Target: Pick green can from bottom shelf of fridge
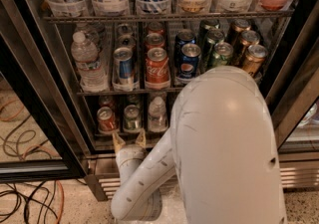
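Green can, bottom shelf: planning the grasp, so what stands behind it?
A dim can-like shape behind the green can; deeper is hidden. The open pincer hovers in front, lower.

The green can (pixel 132 118) stands upright at the front of the shelf (pixel 102 135), in the second lane from the shelf's left end. Its side is dull green and its silver top faces up. A low clear plastic tray wall crosses the foot of the can. The shelf is a thin wire rack, the lowest in the fridge (pixel 299 175), dim and short in headroom. The fridge door is open and its steel base grille lies just below the shelf. The gripper (pixel 129 141) hangs just before the shelf's front edge, under the can, fingers (pixel 118 143) spread apart and touching nothing.
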